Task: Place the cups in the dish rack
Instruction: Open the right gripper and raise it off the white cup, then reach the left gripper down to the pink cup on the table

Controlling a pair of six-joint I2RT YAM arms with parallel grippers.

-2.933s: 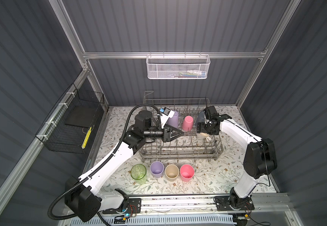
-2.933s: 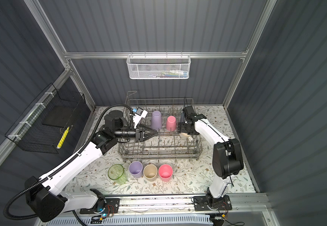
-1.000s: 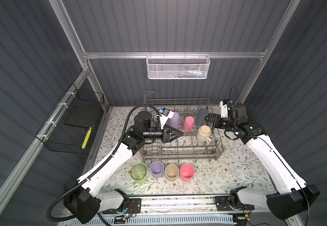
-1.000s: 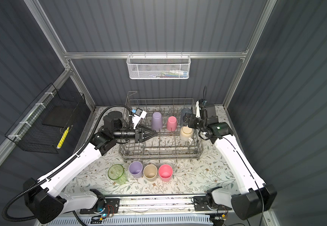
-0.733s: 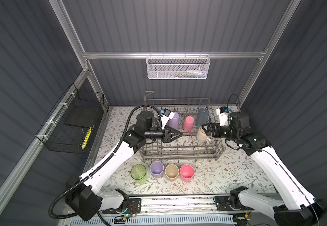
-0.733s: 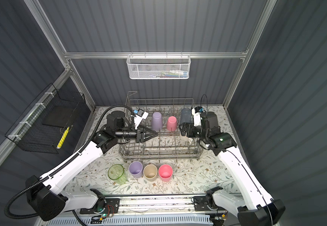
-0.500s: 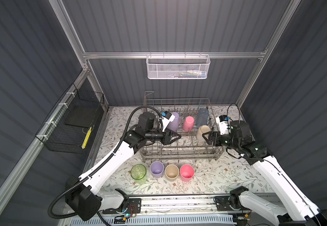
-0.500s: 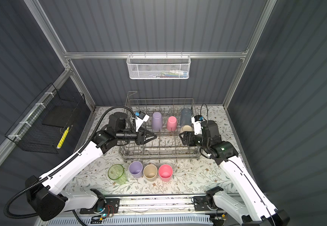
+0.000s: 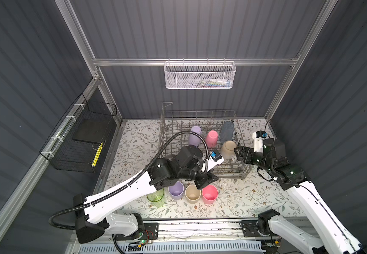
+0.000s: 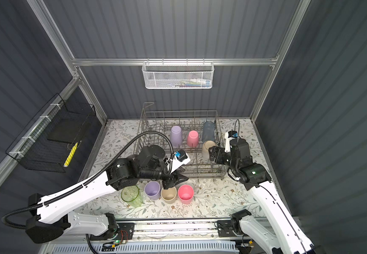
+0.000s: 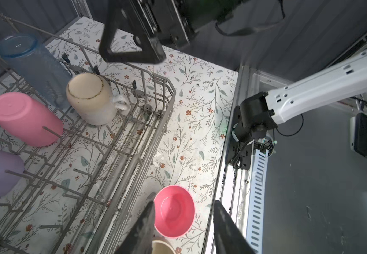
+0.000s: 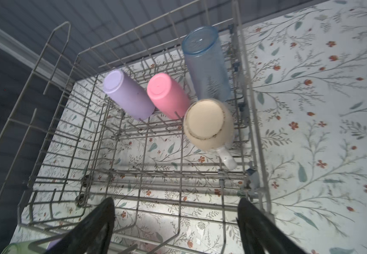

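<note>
The grey wire dish rack holds four upturned cups: lilac, pink, clear blue and a cream one with a small handle. Four cups stand upright in a row on the table before it: clear green, lilac, beige, pink. My left gripper hovers open above the beige and pink cups, holding nothing. My right gripper is open and empty at the rack's right side, beside the cream cup.
A white mesh basket hangs on the back wall. A black wire basket hangs on the left wall. The floral table ends at a metal rail in front. The rack's tall wire sides stand lower than the grippers.
My left gripper has swung from over the rack forward and down to the row of cups on the table. My right arm has drawn back from the cream cup, which stays in the rack.
</note>
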